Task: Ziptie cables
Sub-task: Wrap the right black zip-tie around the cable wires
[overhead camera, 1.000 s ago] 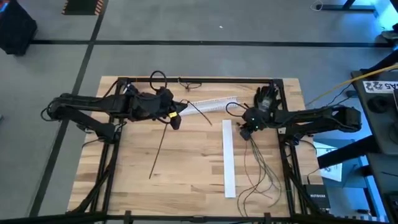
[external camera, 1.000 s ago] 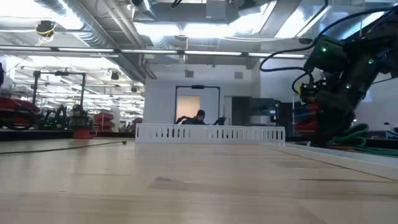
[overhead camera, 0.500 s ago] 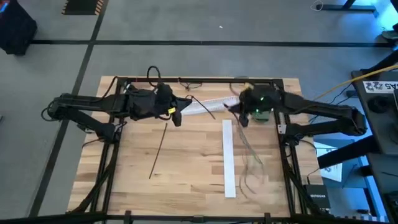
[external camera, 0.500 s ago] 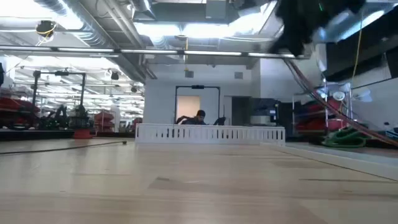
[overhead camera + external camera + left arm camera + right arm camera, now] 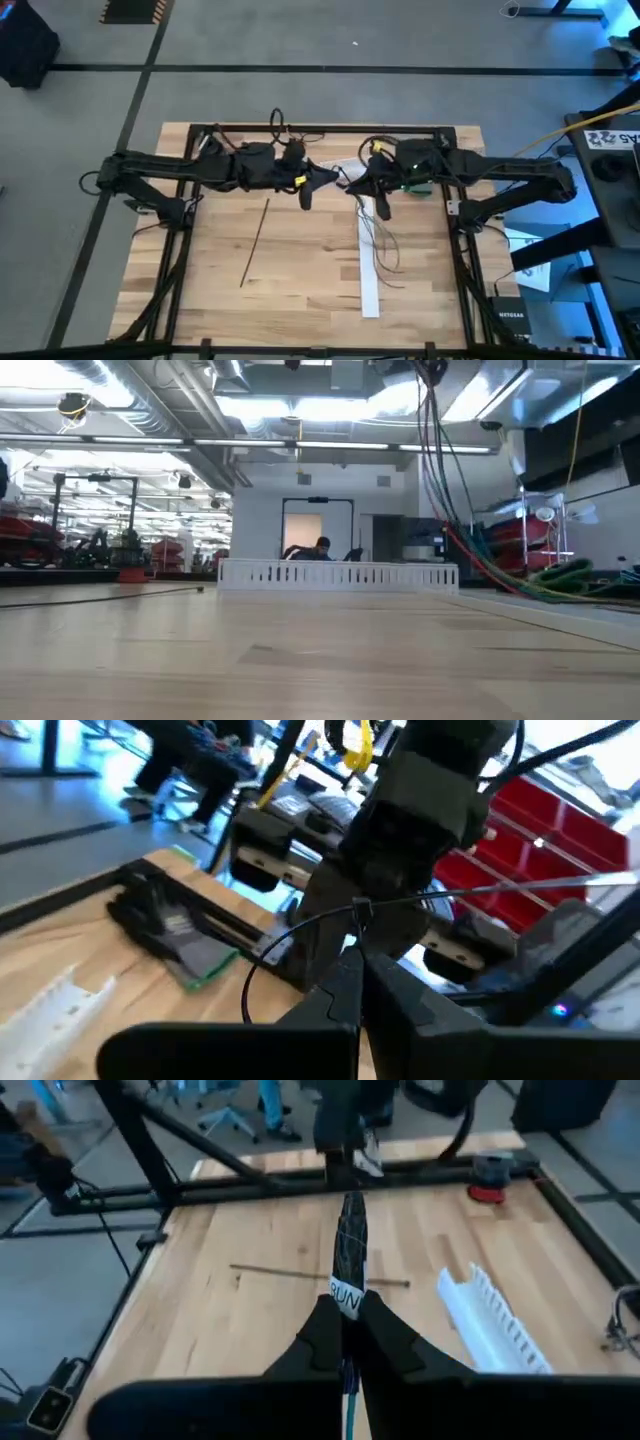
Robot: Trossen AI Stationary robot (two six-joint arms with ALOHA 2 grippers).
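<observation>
My right gripper (image 5: 364, 186) is over the table's middle, near the far edge, and is shut on the cables (image 5: 380, 245), thin green, red and dark wires. My left gripper (image 5: 330, 180) faces it closely and is shut on a thin black strip (image 5: 500, 888) that curls into a loop (image 5: 262, 965). In the low view the cables (image 5: 455, 510) drop from above and trail toward the table's right. A second black strip (image 5: 255, 240) lies flat on the table's left half. My left gripper pinches the thin black strip just below its small head (image 5: 358, 908) between the shut fingertips (image 5: 352, 970). The strip is clear of the table: one part curls into a loop, the other runs straight past the right arm. My right gripper pinches the bunch of cables (image 5: 346, 1295) at a white label between its two fingers, which lie along the bunch. Ahead of the fingers the bunch (image 5: 351, 1230) runs toward my left gripper. Behind them the wires hang slack, with their ends (image 5: 385, 270) on the table.
A long white strip (image 5: 368, 270) lies right of centre, under the hanging wires. A white comb-like rail (image 5: 490, 1325) lies near the far edge behind the grippers. A black frame (image 5: 320, 129) borders the table. The near left half is bare wood apart from the loose black strip.
My right gripper has risen from the table's right side and gone left toward the centre with the cables, whose upper part is lifted while the ends drag leftward onto the white strip. My left gripper has gone right with its strip. The two grippers now nearly meet.
</observation>
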